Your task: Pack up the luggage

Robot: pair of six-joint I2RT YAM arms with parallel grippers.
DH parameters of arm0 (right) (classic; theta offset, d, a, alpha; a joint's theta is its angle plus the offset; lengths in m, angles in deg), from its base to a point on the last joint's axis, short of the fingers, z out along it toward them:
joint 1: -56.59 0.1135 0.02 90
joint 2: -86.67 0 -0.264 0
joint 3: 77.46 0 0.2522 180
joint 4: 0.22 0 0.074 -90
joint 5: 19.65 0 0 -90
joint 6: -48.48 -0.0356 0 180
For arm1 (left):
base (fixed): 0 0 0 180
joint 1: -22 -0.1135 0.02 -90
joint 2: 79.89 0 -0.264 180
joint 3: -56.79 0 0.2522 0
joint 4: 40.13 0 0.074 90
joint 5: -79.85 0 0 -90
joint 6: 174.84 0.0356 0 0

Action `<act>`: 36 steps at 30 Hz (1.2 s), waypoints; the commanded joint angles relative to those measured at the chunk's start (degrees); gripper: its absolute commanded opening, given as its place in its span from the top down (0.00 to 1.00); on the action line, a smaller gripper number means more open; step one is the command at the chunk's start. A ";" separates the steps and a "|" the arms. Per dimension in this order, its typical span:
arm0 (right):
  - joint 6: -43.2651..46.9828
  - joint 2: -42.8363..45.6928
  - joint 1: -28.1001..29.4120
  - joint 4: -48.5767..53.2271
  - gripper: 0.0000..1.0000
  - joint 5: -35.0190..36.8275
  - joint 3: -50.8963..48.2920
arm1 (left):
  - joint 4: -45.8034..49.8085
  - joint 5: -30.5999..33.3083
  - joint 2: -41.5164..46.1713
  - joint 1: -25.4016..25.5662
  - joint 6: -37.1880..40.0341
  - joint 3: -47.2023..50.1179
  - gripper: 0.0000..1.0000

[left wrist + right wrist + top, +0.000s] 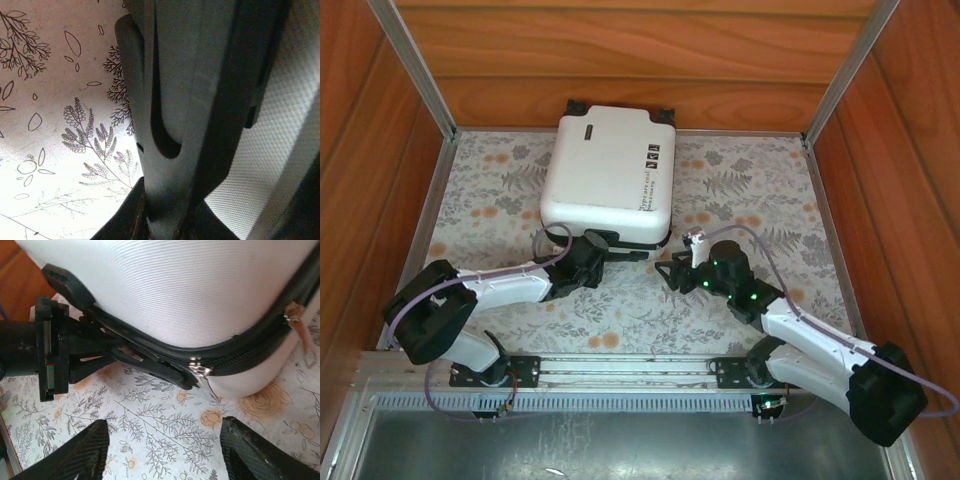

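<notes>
The luggage point(610, 170), a white hard-shell suitcase, lies closed and flat at the back middle of the table. Its black handle point(632, 250) runs along the near edge. My left gripper point(603, 246) is shut on that handle point(190, 100), which fills the space between the jaws in the left wrist view, with the white shell point(272, 150) beside it. My right gripper point(672, 272) hovers just in front of the case's near right corner. It stands open point(165, 450) over the floral mat with nothing between its fingers point(87, 452). A metal zipper pull point(200, 369) hangs on the black zip seam.
Wooden walls point(620, 60) and aluminium posts point(840, 70) close in the table on three sides. A floral mat point(760, 190) covers the surface. A metal rail point(620, 370) with the arm bases runs along the near edge.
</notes>
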 commanded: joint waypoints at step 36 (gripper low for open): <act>-0.93 -12.99 3.92 -4.83 1.00 25.93 5.40 | 10.38 3.52 1.98 -2.44 0.94 11.12 1.00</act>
